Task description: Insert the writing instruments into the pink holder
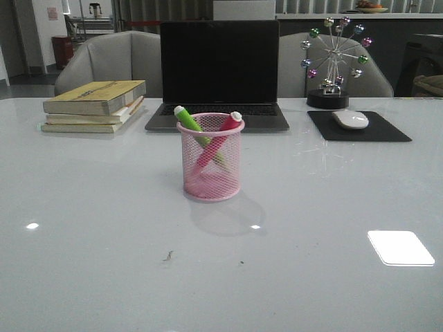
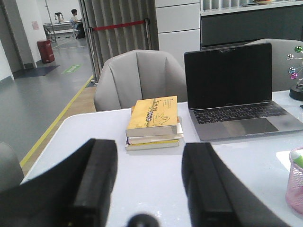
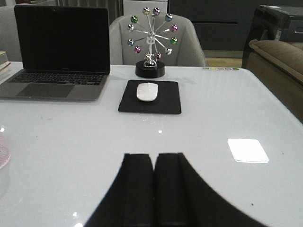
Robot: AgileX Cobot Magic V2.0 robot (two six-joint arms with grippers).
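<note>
The pink mesh holder (image 1: 211,163) stands upright in the middle of the white table. Inside it lean two highlighters, crossed: the green one (image 1: 188,119) with its pale cap at the rim's left, the pink one (image 1: 225,126) with its cap at the rim's right. No arm shows in the front view. My left gripper (image 2: 149,153) is open over bare table with nothing between its fingers; the holder's edge (image 2: 296,184) shows off to one side with a bit of green in it. My right gripper (image 3: 154,156) is shut and empty; a sliver of the holder (image 3: 3,151) is at the frame's edge.
A stack of books (image 1: 95,105) lies at the back left. An open laptop (image 1: 219,72) sits behind the holder. At the back right are a white mouse (image 1: 350,119) on a black pad (image 1: 360,128) and a ferris-wheel ornament (image 1: 336,59). Grey chairs stand beyond the table.
</note>
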